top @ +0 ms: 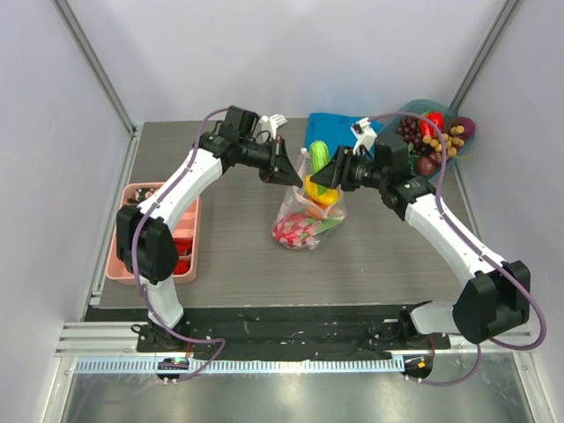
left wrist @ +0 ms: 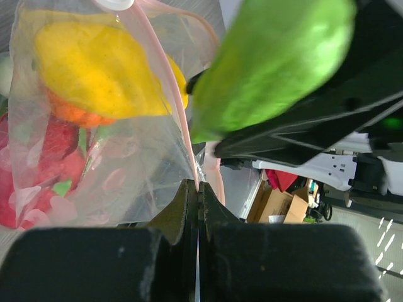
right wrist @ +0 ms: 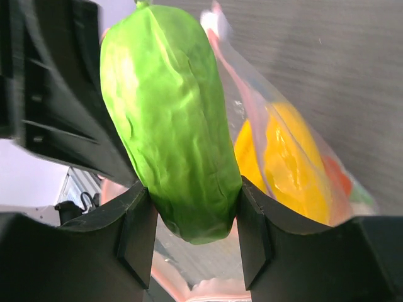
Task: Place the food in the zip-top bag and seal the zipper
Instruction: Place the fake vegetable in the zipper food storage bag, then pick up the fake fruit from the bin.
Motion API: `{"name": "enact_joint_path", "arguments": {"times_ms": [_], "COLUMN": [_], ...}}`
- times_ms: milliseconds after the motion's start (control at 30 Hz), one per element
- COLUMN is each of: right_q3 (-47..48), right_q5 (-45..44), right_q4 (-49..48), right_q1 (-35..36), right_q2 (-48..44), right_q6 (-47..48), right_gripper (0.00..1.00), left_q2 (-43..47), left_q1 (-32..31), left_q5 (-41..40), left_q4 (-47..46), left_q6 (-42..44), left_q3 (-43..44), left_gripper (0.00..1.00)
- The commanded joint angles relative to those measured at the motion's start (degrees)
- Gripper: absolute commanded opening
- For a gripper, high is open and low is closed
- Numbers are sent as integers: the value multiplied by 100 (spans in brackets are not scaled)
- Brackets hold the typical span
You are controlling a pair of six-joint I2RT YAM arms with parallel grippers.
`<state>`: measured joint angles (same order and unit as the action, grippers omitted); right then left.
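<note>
My right gripper (right wrist: 192,214), jaws half-open, clamps the green vegetable (right wrist: 170,119) across its long axis, tip just beside the zip-top bag (top: 304,220) mouth at mid-table. My left gripper (left wrist: 198,189), fully closed, pinches the zipper (left wrist: 178,113) edge.

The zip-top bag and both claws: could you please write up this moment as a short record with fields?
left claw: shut on the zip-top bag at its mouth edge
right claw: shut on a green vegetable, at the bag's mouth
zipper: open, not sealed
in the bag: yellow piece, orange piece, red piece
food outside the bag: grapes and other pieces in a bowl, far right
also on the table: pink tray, blue cloth
</note>
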<state>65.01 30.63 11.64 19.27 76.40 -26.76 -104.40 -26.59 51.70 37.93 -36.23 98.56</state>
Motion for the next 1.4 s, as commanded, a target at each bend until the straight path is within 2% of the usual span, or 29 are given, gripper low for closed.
{"name": "enact_joint_path", "arguments": {"times_ms": [0, 67, 133, 200, 267, 300, 367, 467, 667, 733, 833, 867, 933, 1100, 1200, 1333, 1367], "right_q3": [-313, -375, -375, -305, -218, -156, 19, 239, 609, 722, 916, 969, 1126, 1619, 2006, 2155, 2217], "right_q5": [-462, -383, -287, -277, -303, -330, -443, -654, -831, -848, -910, -919, -892, -384, -233, -356, -522], "right_q4": [-645, -558, -339, -93, 276, 556, 795, 1164, 1552, 1552, 1543, 1543, 1552, 1911, 2491, 3045, 3264], "right_q1": [314, 411, 525, 604, 604, 596, 604, 596, 569, 526, 464, 429, 298, -791, -1458, -2347, -2523], "right_q2": [-293, -292, -336, -415, -468, -486, -556, -644, -662, -627, -434, -372, -354, -74, 295, 716, 875], "right_q6": [-461, -496, -383, -216, 39, 135, 478, 820, 1191, 1235, 1314, 1331, 1367, 1393, 1875, 3192, 3839], "right_gripper": [1, 3, 18, 42, 54, 67, 74, 95, 97, 94, 87, 81, 75, 73, 73, 73, 73], "left_q2": [271, 271, 262, 271, 271, 280, 289, 289, 341, 359, 411, 429, 473, 403, 324, 236, 218], "left_q1": [22, 22, 31, 22, 22, 31, 22, 22, 22, 13, -22, -30, -57, -232, -303, -312, -312], "left_q5": [165, 165, 156, 156, 156, 156, 165, 165, 156, 165, 156, 173, 130, -82, -20, 33, 68], "left_q4": [-304, -304, -304, -313, -322, -322, -339, -348, -339, -339, -330, -322, -278, 214, 407, 575, 566], "left_q6": [-113, -130, -139, -139, -139, -139, -139, -139, -42, 10, 116, 177, 282, 669, 774, 802, 793], "left_q3": [137, 163, 172, 172, 172, 163, 146, 146, 146, 111, 119, 119, 207, 794, 823, 752, 761], "left_gripper": [0, 0, 0, 0, 0, 0, 0, 0, 0, 0, 0, 0, 0, 0, 0, 0, 0]}}
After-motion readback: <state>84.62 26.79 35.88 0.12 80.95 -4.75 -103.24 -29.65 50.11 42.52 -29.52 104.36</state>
